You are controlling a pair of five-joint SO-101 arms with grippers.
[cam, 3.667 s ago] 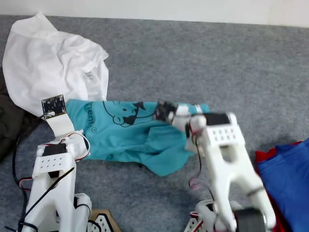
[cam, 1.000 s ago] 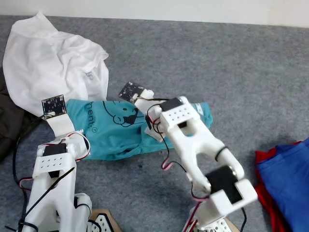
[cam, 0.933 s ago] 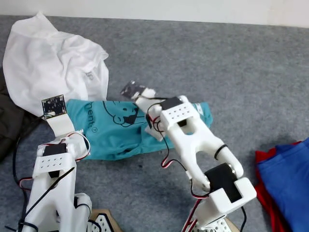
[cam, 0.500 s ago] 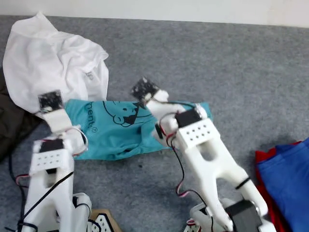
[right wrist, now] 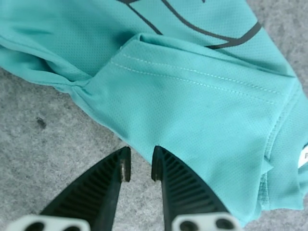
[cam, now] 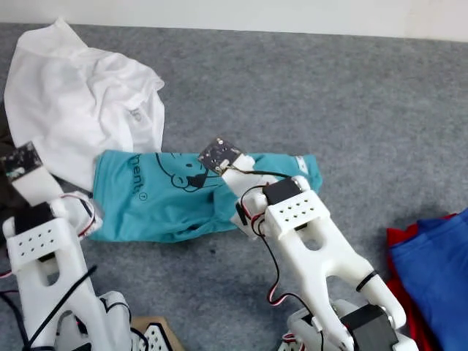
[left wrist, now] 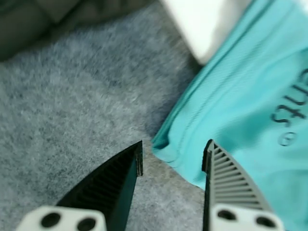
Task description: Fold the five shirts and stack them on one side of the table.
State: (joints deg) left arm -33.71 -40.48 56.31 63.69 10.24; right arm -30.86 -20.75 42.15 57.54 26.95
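Note:
A teal shirt (cam: 161, 197) with a dark print lies flat on the grey carpet, its lower right part folded in over itself. My left gripper (left wrist: 173, 154) is open just above the carpet, and the teal shirt's (left wrist: 250, 96) corner edge lies between its fingertips. My right gripper (right wrist: 140, 161) hovers at the folded hem of the teal shirt (right wrist: 192, 110), open by a narrow gap, holding nothing. A crumpled white shirt (cam: 80, 102) lies at the back left. At the right edge, a blue shirt (cam: 439, 263) lies on a red shirt (cam: 396, 238).
A dark shirt (left wrist: 48, 14) lies beside the white shirt (left wrist: 211, 24) at the far left. Bare grey carpet (cam: 351, 95) stretches across the back and right middle. The left arm (cam: 44, 241) and right arm (cam: 307, 227) rise from the front edge.
The right arm folded the teal shirt's lower right flap inward, then drew back to the fold's edge. The left arm shifted left, off the shirt's left side.

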